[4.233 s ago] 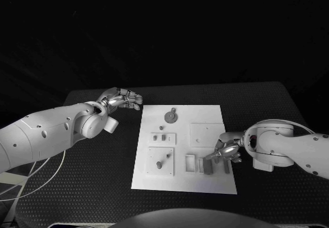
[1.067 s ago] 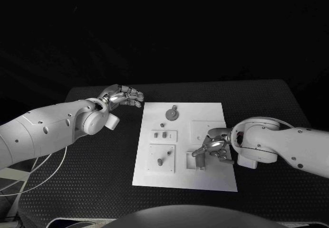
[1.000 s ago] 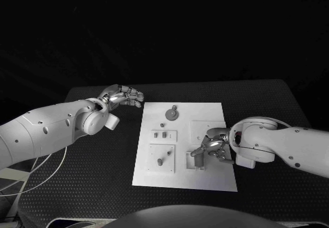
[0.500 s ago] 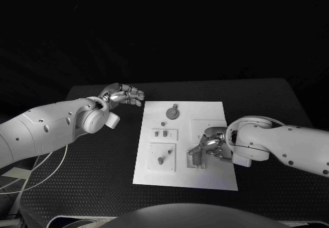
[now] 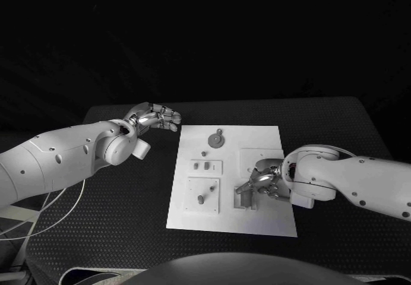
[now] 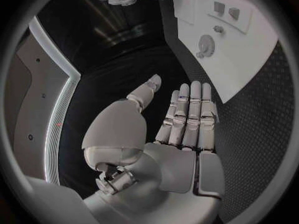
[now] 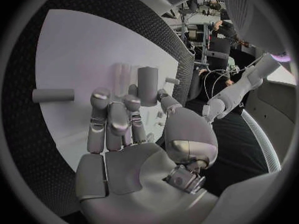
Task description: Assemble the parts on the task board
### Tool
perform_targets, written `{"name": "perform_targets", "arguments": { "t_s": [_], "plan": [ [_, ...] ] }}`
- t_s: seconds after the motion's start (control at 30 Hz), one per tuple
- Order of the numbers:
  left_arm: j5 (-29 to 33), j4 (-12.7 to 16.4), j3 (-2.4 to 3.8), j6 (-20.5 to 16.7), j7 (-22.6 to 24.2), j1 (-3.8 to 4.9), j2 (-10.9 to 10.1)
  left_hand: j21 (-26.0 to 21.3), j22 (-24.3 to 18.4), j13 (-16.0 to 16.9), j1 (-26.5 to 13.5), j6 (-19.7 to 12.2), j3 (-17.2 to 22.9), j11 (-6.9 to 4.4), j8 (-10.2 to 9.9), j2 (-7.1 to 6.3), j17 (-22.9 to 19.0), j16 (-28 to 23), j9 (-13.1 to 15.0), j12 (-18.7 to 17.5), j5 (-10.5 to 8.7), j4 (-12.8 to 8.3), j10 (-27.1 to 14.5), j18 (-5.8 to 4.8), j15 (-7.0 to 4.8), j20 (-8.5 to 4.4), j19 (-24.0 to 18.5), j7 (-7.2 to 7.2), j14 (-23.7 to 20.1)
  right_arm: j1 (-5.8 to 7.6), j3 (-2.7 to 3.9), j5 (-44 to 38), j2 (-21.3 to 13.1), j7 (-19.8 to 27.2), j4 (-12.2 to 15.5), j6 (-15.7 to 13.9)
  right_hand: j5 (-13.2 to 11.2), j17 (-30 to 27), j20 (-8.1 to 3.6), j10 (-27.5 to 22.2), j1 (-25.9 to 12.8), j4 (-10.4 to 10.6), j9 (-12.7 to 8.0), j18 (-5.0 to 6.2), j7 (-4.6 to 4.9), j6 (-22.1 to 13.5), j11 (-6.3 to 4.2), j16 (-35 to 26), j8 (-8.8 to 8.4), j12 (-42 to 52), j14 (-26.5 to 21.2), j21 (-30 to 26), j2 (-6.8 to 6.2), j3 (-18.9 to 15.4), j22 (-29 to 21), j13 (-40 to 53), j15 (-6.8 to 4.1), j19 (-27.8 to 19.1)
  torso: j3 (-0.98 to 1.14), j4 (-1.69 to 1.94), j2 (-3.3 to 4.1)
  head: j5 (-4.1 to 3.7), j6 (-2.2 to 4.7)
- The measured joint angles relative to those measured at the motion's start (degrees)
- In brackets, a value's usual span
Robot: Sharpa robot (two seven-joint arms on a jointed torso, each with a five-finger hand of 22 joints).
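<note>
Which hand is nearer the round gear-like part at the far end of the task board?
Left. The left hand is off the board's far-left corner, close to the round part. The right hand is over the board's near-right area, further away.

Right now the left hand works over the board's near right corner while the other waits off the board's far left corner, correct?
No, the hands are swapped. The head view shows the right hand over the board near its right corner, and the left hand waiting off the far left corner.
</note>
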Motion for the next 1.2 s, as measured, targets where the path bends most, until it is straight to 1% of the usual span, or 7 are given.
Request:
{"name": "perform_targets", "arguments": {
  "t_s": [0.4,0.73,0.77,0.8,1.2],
  "plan": [
    [0.0,0.0,0.0,0.02,-0.02,0.0,-0.02,0.0,-0.04,0.0,0.0,0.0,0.0,0.0,0.0,0.0,0.0,0.0,0.0,0.0,0.0,0.0,0.0,0.0,0.0,0.0,0.0,0.0,0.0,-0.05,-0.17,0.19,0.07,-0.26,0.04,0.46,-0.18,-0.07,0.01,0.0,-0.01,-0.01,-0.02,0.01,0.0,0.0,0.0,0.0,0.2,0.0,-0.21,0.0,-0.02,-0.01,0.0,0.0,-0.09,-0.01,-0.03,0.0,0.0,0.13,-0.19],
    [0.0,0.01,0.0,0.05,-0.06,0.0,-0.05,0.0,-0.04,0.01,0.0,0.0,0.0,0.0,0.0,0.0,0.05,0.0,-0.05,0.0,0.0,0.0,0.0,0.0,0.0,0.0,0.0,0.0,0.0,-0.39,-0.29,0.29,0.45,-0.34,-0.14,0.55,0.06,-0.12,-0.12,0.0,-0.54,-0.09,-0.02,0.02,0.0,0.0,0.0,0.0,0.2,0.0,-0.23,0.0,0.03,-0.08,0.0,0.0,-0.04,0.12,-0.03,0.0,0.02,0.22,-0.28],
    [0.0,0.01,0.0,0.05,-0.06,0.0,-0.05,0.0,-0.04,0.01,0.0,0.0,0.0,0.0,0.0,0.0,0.08,0.0,-0.05,0.0,0.0,0.0,0.0,0.01,0.0,0.0,0.0,0.0,0.0,-0.42,-0.29,0.3,0.49,-0.34,-0.16,0.55,0.06,-0.13,-0.12,0.0,-0.61,-0.24,-0.01,0.02,0.0,0.0,0.0,0.0,0.2,0.0,-0.23,0.0,-0.03,0.06,0.0,0.0,-0.04,0.12,-0.04,0.0,0.02,0.23,-0.29],
    [0.0,0.01,0.0,0.05,-0.07,0.0,-0.05,0.0,-0.04,0.01,0.0,0.0,0.0,0.0,0.0,0.0,0.09,-0.07,-0.05,0.0,0.0,0.0,0.0,0.0,0.0,0.0,0.0,0.0,0.0,-0.45,-0.29,0.32,0.53,-0.34,-0.16,0.55,0.06,-0.15,-0.11,-0.01,-0.86,-2.61,-0.03,0.02,0.0,0.01,0.01,0.0,0.2,0.0,-0.23,0.0,-0.24,2.42,0.0,0.0,-0.04,0.12,-0.04,0.0,0.02,0.26,-0.29],
    [0.0,0.01,0.0,0.07,-0.12,0.0,-0.04,0.0,-0.09,-0.03,0.0,0.0,0.0,0.0,0.0,0.0,0.14,-0.22,-0.05,0.0,0.0,0.0,0.0,0.0,0.0,0.0,0.0,0.0,0.0,-0.56,-0.28,0.39,0.77,-0.23,-0.43,0.23,0.06,-0.62,-0.11,-0.01,-1.43,-2.54,-0.06,0.01,0.01,0.01,0.01,0.0,0.18,0.0,-0.22,0.0,-0.52,2.85,0.0,-0.01,-0.02,0.12,0.03,-0.02,0.02,0.35,-0.34]
  ]
}}
